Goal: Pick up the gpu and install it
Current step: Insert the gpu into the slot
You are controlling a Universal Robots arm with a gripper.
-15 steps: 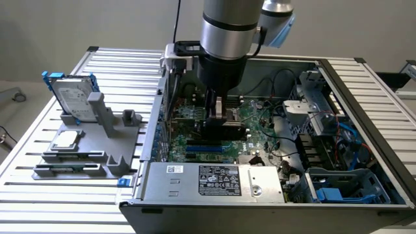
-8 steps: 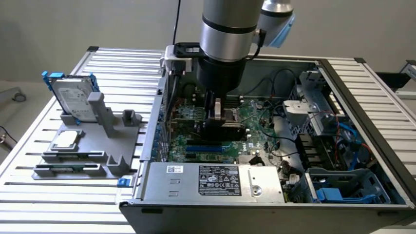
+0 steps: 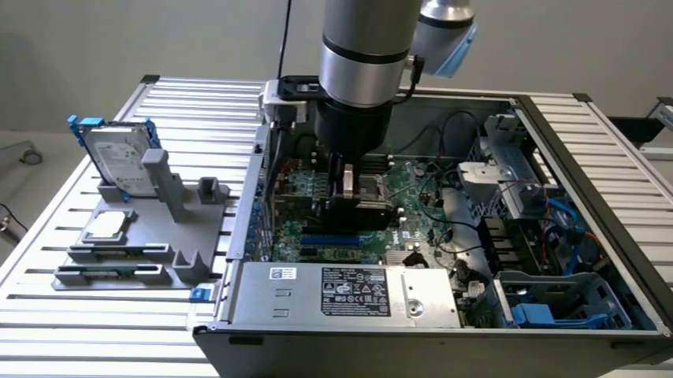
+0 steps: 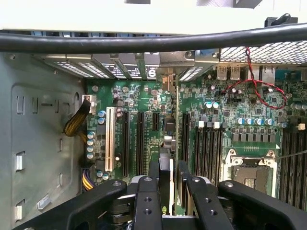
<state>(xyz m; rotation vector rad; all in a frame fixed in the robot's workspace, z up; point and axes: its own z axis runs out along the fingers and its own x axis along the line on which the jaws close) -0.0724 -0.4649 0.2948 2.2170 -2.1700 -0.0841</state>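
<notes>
- The gripper, closest to the lens, is clamped narrowly on the gpu. The card is held edge-on, low over the motherboard inside the computer case.
- The card hangs among the long black slots — if its edge lands beside the intended slot, downward pressure could bend the board.
- A tilt in the grip would likely seat one end only.
- The black cable crossing by the wrist might snag — dragging the card off line.

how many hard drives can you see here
1: the silver hard drive in a blue frame stands upright on the gray holder, at the exterior view's left. Others may sit hidden inside the computer case.
</notes>
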